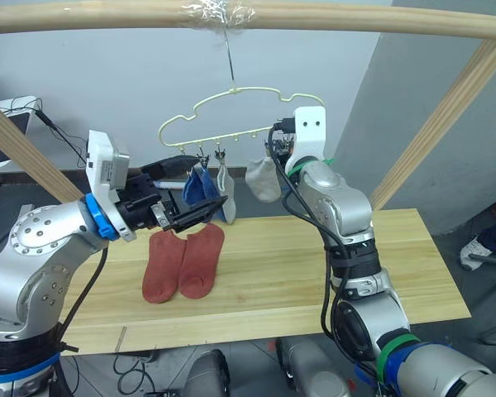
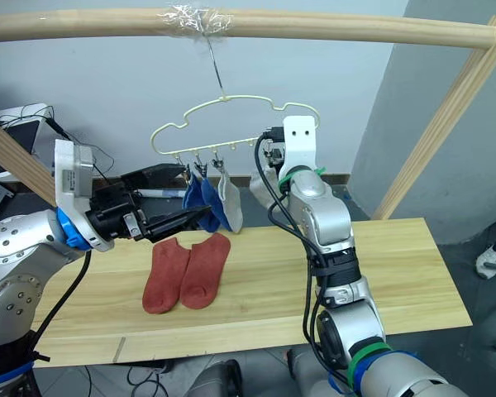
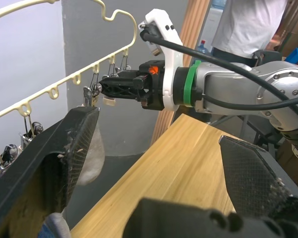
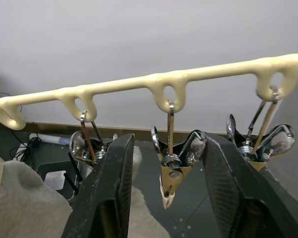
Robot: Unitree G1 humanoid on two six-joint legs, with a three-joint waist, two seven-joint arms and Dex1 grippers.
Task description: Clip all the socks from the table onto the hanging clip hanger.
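No readable text, label, brand or number anywhere. Nothing legible on the socks, the clip hanger or the table (plain surfaces throughout).

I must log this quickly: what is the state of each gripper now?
Left gripper: open, holding nothing.
Right gripper: open, fingers on either side of an empty clip on the clip hanger.

Centre frame: two rust-red socks lie on the desk; clip hanger above holds blue and grey socks.
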